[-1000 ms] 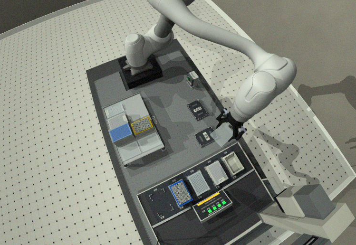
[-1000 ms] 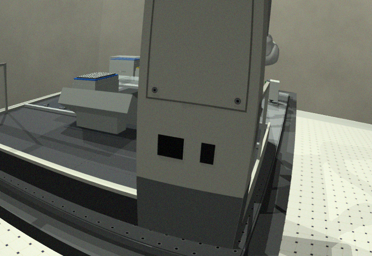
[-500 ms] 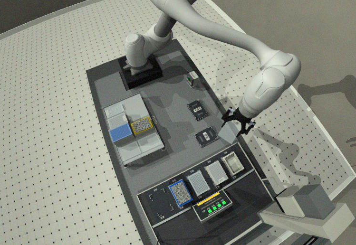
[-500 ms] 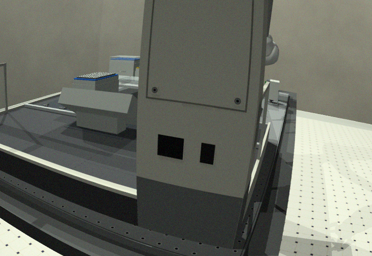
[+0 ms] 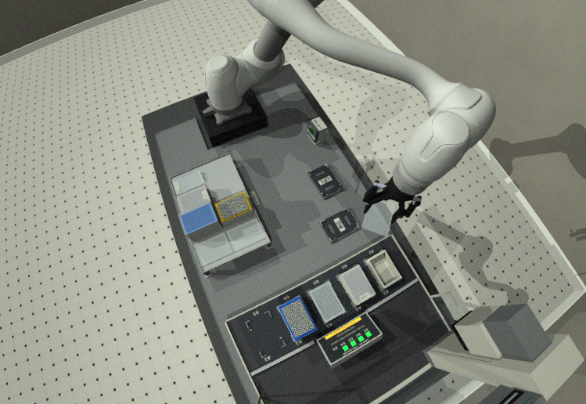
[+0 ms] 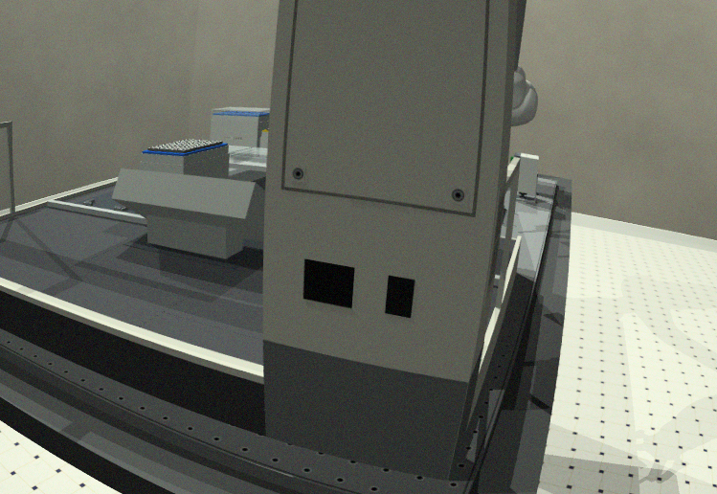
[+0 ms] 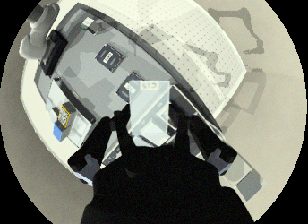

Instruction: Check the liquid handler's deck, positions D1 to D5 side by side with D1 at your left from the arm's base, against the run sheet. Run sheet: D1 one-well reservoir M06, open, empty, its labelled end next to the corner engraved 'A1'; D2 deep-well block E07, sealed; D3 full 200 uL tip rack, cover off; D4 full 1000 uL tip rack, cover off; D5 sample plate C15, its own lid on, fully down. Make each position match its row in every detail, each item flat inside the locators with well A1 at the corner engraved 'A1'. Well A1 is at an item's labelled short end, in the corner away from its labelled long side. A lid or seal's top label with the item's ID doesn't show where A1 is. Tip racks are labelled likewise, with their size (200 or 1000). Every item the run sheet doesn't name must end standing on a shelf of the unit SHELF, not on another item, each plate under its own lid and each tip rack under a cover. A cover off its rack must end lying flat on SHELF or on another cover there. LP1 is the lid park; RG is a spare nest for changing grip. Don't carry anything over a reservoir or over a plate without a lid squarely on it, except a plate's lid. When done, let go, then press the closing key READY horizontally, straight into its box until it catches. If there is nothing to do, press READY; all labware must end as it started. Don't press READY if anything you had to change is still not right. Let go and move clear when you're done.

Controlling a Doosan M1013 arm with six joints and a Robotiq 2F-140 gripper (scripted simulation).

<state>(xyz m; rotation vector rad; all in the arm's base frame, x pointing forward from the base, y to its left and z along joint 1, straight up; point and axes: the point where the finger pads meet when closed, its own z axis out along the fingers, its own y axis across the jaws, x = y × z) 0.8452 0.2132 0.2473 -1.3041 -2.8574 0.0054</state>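
Observation:
My gripper (image 5: 387, 205) (image 7: 149, 109) is shut on a clear, see-through lid (image 5: 378, 222) (image 7: 149, 107) and holds it tilted in the air beside the RG nest (image 5: 343, 222), near the table's right edge. On the deck, D1 holds an open reservoir (image 5: 382, 269), D2 a white-topped block (image 5: 356, 284), D3 a grey tip rack (image 5: 325, 301), and D4 a blue-rimmed tip rack (image 5: 296, 319) (image 6: 185, 147). D5 (image 5: 265, 333) shows only its bare locators. The lid park LP1 (image 5: 327, 183) has nothing on it.
The SHELF unit (image 5: 250, 235) holds two pale plates (image 5: 189, 190), a blue-topped item (image 5: 198, 218) and a yellow-rimmed tip rack (image 5: 233, 207). The READY key box (image 5: 316, 129) stands near the arm's base. A panel with green lights (image 5: 349, 340) fronts the deck. A tall tower (image 6: 382, 233) blocks the exterior view.

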